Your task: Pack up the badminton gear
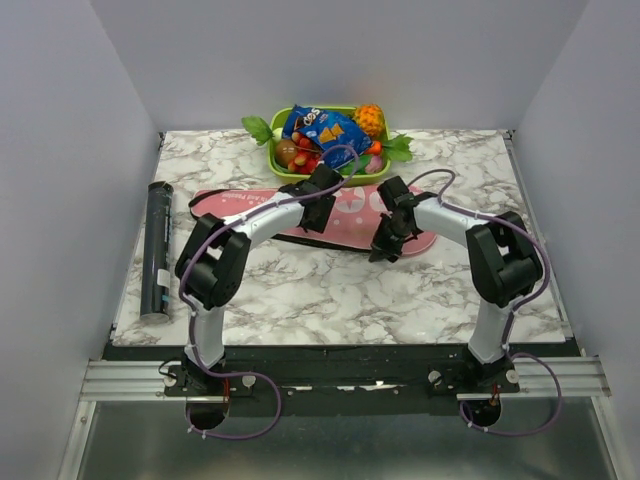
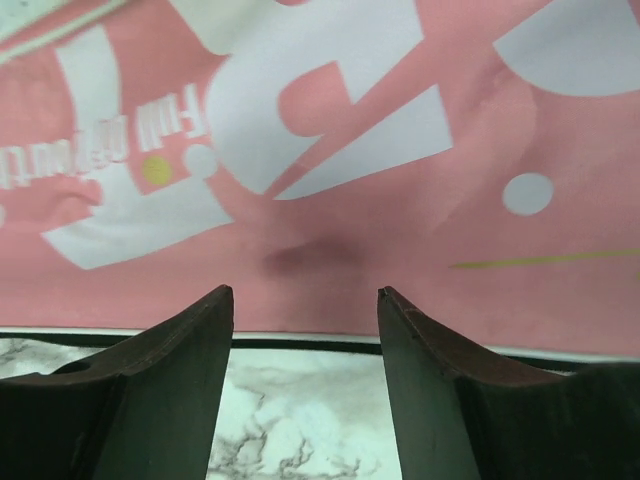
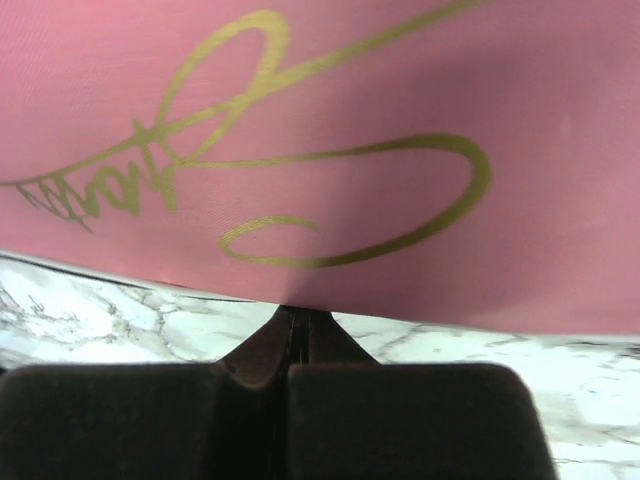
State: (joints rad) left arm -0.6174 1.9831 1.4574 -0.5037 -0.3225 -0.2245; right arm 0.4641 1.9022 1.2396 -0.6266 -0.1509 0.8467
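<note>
The pink racket-shaped bag [image 1: 350, 218] lies flat across the middle of the marble table. It fills the left wrist view [image 2: 420, 220] with white lettering and the right wrist view [image 3: 330, 110] with gold script. My left gripper [image 1: 311, 224] [image 2: 305, 292] is open and empty, just above the bag's near edge. My right gripper [image 1: 383, 251] [image 3: 300, 312] is shut, its tips pinched at the bag's near edge towards the wide end. The long black tube [image 1: 157, 247] lies at the table's left side. No rackets or shuttlecocks are in view.
A green tray [image 1: 274, 160] of toy fruit with a blue snack packet [image 1: 322, 125] stands at the back, right behind the bag. Grey walls enclose the table on three sides. The marble top [image 1: 330, 290] shows bare in front of the bag.
</note>
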